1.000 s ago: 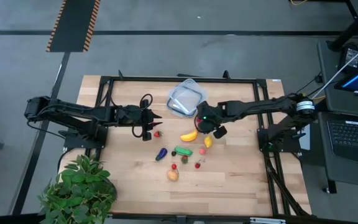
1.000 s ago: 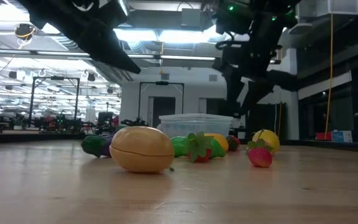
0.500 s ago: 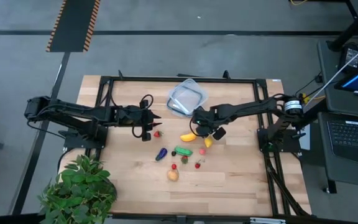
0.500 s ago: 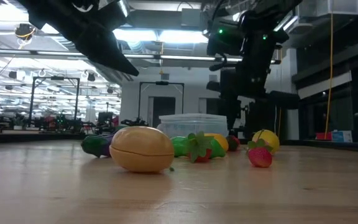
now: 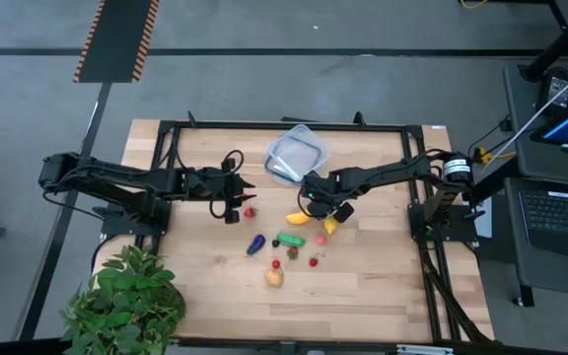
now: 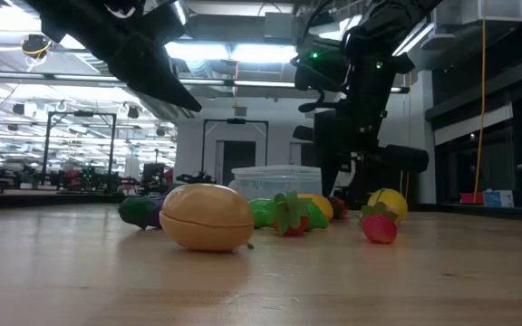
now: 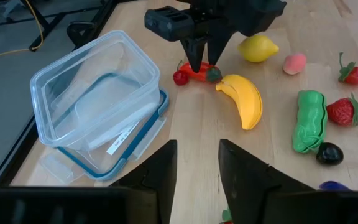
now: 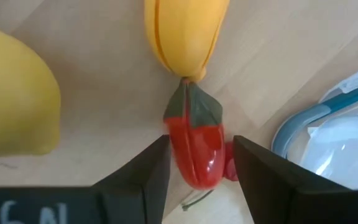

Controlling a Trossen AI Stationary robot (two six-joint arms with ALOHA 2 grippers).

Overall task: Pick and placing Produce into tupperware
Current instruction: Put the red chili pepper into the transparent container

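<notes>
Straddling red pepper (image 8: 194,152) now, right gripper (image 8: 197,165)

We are seeing the red pepper (image 8: 194,152) lying between the right gripper's (image 8: 197,165) spread fingers, crowded by the banana (image 7: 244,99), a small red berry (image 7: 180,77) and the tupperware (image 7: 98,102); bare table (image 5: 363,296) is lying open beyond the produce.

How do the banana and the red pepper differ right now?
The banana is yellow, curved and the larger piece; the red pepper is red with a green stem end and smaller. The right gripper has its open fingers on either side of the red pepper, while the banana has no gripper around it. Both lie on the table, nearly end to end, outside the tupperware.
</notes>
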